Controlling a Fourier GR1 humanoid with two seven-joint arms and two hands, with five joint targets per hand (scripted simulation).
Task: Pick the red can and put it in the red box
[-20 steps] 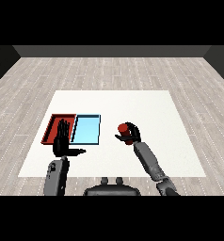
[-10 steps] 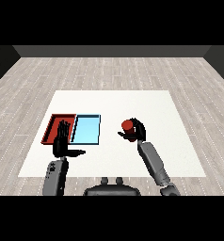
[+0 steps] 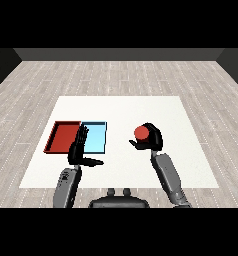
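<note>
My right hand (image 3: 152, 140) is curled round the red can (image 3: 140, 133) and holds it up above the white table (image 3: 141, 112), right of the trays. The can's red top faces up and its body is mostly hidden by the fingers. The red tray (image 3: 64, 136) lies at the left of the table with the light blue tray (image 3: 96, 136) touching its right side. My left hand (image 3: 80, 148) stands upright with straight fingers and thumb stretched to the right, in front of the seam between the two trays, holding nothing.
The white table sits on a grey plank floor (image 3: 121, 75). Bare table surface stretches between the light blue tray and the right hand, and across the far half.
The right hand has lifted the red can and shifted it a little to the right and up. The left hand has shifted to the right, and both trays stay where they were.
</note>
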